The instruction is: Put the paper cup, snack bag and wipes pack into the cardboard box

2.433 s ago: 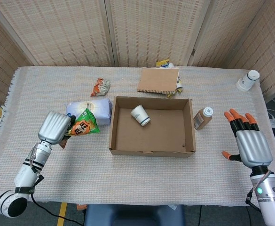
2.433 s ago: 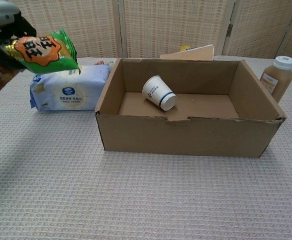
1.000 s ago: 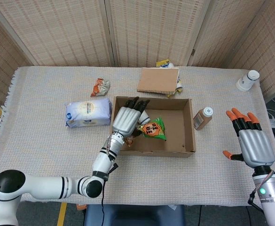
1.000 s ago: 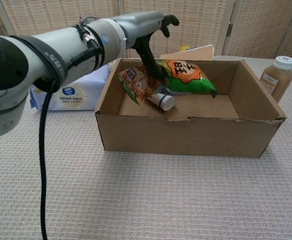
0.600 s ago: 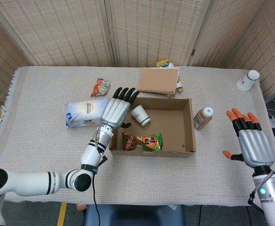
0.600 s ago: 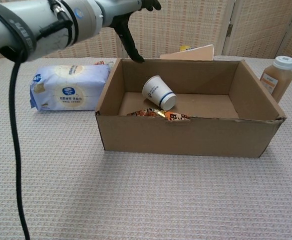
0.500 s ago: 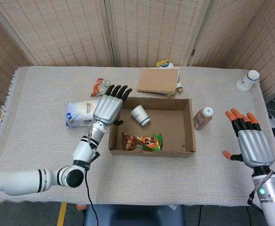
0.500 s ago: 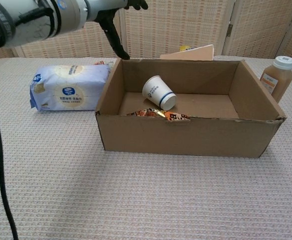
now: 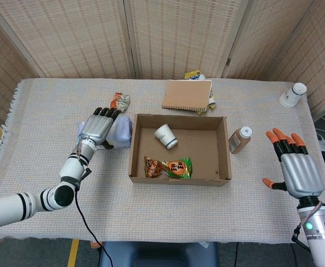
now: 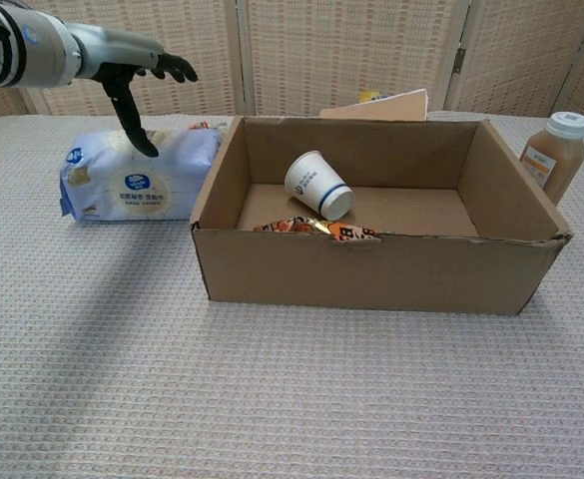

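The cardboard box (image 9: 133,150) (image 10: 371,274) sits mid-table. Inside it a white paper cup (image 9: 166,136) (image 10: 319,186) lies on its side, and the green and orange snack bag (image 9: 168,167) (image 10: 316,229) lies flat by the near wall. The pale blue wipes pack (image 9: 121,133) (image 10: 137,176) lies on the cloth just left of the box. My left hand (image 9: 98,127) (image 10: 142,82) hovers over the pack with fingers spread, holding nothing. Far right, my right hand (image 9: 294,167) is open above the table with nothing in it.
A brown bottle (image 9: 240,139) (image 10: 554,152) stands right of the box. A brown notebook (image 9: 188,95) lies behind it, a crumpled wrapper (image 9: 119,101) behind the wipes, and a second white cup (image 9: 293,94) at the far right corner.
My left hand carried the snack bag into the box, let it go there, and drew back left to above the wipes pack. The right hand has stayed put.
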Controlling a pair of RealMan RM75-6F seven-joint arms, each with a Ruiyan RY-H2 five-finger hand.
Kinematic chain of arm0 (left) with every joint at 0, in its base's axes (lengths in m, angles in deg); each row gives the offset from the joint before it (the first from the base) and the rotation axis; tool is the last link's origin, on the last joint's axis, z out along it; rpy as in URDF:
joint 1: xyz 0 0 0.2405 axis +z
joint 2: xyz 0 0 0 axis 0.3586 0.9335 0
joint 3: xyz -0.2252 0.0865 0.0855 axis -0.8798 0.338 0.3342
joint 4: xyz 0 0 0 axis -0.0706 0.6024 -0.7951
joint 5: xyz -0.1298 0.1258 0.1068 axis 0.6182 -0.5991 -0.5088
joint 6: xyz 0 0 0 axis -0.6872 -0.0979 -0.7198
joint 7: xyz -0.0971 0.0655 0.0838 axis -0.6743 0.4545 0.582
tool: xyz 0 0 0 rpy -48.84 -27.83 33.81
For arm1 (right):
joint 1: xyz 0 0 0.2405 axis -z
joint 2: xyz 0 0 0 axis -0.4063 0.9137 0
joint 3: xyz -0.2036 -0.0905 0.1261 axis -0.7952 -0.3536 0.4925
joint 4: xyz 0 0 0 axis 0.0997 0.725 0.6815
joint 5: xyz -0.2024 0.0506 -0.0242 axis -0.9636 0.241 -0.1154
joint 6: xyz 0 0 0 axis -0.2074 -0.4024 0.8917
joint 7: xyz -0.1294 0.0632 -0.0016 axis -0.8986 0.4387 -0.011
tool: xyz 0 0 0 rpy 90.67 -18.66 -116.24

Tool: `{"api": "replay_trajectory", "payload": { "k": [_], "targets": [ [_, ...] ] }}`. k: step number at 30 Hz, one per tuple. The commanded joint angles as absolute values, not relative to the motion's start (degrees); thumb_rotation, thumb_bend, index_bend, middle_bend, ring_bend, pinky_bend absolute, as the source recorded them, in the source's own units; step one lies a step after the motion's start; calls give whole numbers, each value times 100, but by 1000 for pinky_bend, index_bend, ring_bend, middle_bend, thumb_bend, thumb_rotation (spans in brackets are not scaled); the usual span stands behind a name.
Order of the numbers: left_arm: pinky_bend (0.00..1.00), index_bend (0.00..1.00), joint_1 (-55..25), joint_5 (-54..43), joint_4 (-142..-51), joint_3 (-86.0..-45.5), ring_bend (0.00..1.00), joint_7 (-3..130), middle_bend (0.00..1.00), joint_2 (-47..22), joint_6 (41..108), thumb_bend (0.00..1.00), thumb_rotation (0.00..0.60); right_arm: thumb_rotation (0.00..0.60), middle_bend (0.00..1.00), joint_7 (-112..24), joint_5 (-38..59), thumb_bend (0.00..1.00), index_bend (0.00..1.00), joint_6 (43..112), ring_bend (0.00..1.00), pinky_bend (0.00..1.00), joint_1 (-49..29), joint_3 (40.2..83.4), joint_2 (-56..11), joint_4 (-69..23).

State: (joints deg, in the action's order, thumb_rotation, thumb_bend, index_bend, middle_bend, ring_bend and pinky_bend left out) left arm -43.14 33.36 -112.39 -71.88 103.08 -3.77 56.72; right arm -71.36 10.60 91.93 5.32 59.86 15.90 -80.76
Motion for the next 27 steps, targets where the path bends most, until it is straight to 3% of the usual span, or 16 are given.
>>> {"api": "replay_trajectory", "payload": {
  "k": [1,11,18,27],
  "targets": [
    [56,0,-4437,3542,-10797,-7071,0,10144,0,-619,5499,120,600,600,0,-7124,1072,44,65,9193,0,0,531,5995,1598,-8065],
    [46,0,-4561,4059,-9921,-6768,0,9982,0,-1049,5208,119,600,600,0,-7124,1198,44,65,9144,0,0,481,6031,1585,-8014],
    [46,0,-4528,4055,-9247,-6829,0,9693,0,-1418,5218,118,600,600,0,-7136,1186,44,65,9154,0,0,482,6025,1575,-8010],
    [61,0,-4631,4566,-9092,-6540,0,10068,0,-1416,4966,117,600,600,0,-7119,1201,44,65,9144,0,0,478,6028,1582,-7989]
  ]
}}
